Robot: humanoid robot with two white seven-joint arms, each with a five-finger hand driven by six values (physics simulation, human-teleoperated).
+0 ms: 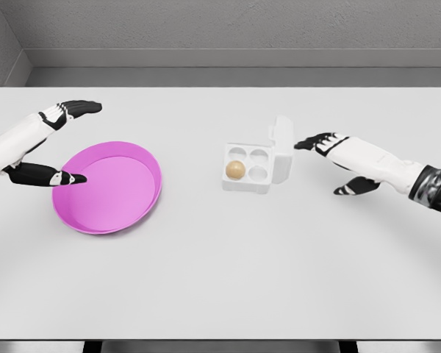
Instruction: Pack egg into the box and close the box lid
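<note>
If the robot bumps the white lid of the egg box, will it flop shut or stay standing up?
Probably it swings shut: the lid stands upright on the far right side of the egg box, seemingly hinged there. It looks thin, so likely light and easy to push. The right hand hovers close beside it. The egg sits low in its cup, so likely won't block it.

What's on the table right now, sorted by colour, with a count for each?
Pink: 1, the bowl
White: 1, the egg box, its lid open
Tan: 1, the egg, in the box's front-left cup
Total: 3

Left hand is open around the bowl's left rim; right hand is open beside the lid.
</note>
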